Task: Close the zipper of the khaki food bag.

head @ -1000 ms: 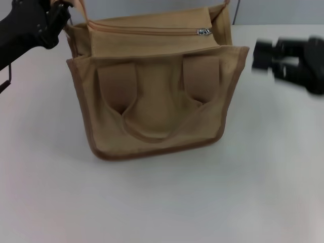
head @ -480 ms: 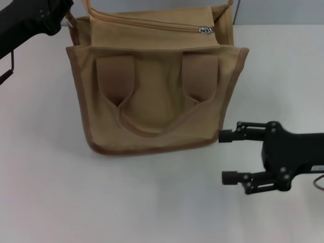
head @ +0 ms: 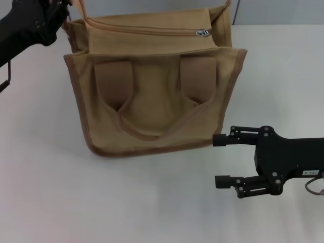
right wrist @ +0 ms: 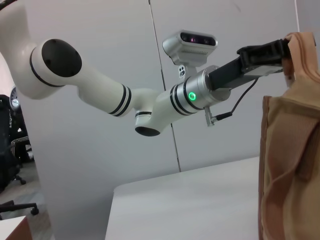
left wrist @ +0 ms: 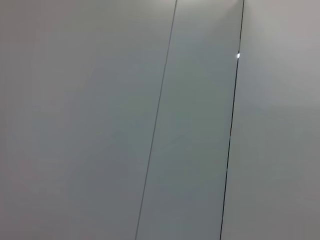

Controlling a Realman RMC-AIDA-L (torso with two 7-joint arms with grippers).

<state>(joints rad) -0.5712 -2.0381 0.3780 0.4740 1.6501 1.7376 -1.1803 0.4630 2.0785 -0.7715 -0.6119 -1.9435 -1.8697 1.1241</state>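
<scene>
My left gripper (head: 65, 11) pinches khaki food bag (head: 152, 86) at its far-left top corner – fingertips hidden by fabric. Right gripper (head: 218, 160) spread wide, empty, nr bag's front-right base – zipper slider (head: 203, 32) at right end

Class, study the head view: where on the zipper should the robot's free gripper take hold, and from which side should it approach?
Probably the silver pull tab at the zipper's right end atop the khaki food bag. It lies exposed, so come from above. The open right gripper is nearer; the left gripper is at the bag's far left corner.
</scene>
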